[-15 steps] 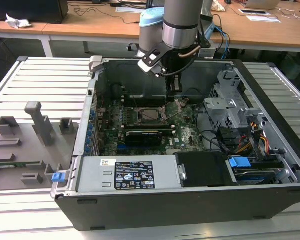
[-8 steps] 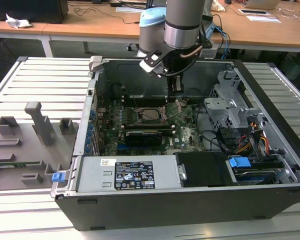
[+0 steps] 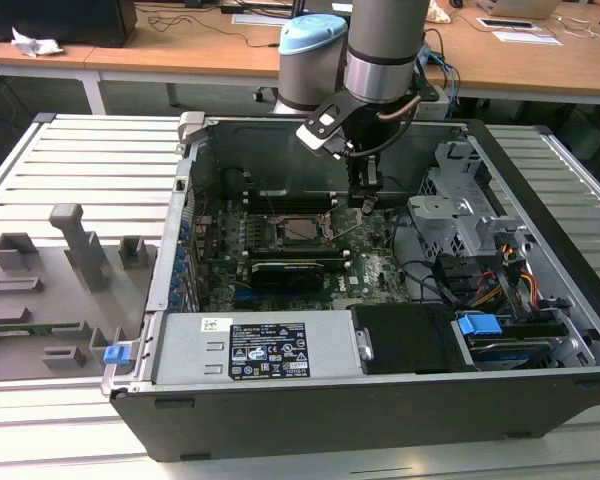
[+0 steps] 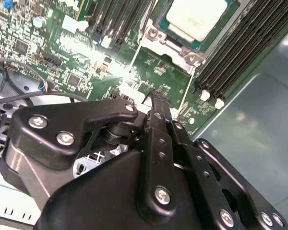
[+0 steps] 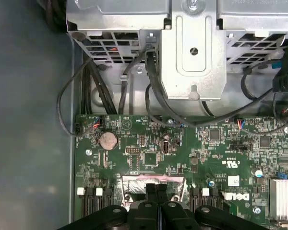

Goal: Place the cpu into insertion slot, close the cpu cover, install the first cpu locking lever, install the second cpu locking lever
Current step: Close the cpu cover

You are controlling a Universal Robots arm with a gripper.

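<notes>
The arm is down inside the open computer case on the slatted table, and the hand is hanging low over the green motherboard. In the exterior view it sits just off the insertion slot, on the exterior view's right of it and a touch further back.

The cpu is in place, silvery top facing up, seated flat in the socket. The cpu cover is open, its silver frame swung away from the chip. Long black memory slots run alongside.

In the second wrist view the hand has its two black fingers drawn right together with no gap between them. The chip lies beyond the tips, apart from them, with a strip of bare board between.

The open cover's frame slants up from the socket's edge toward the fingertips in the exterior view. The tips do not have it pinched; whether they meet it, I cannot tell.

In the first wrist view, the closed hand points toward the grey drive cage and its black cables.
</notes>
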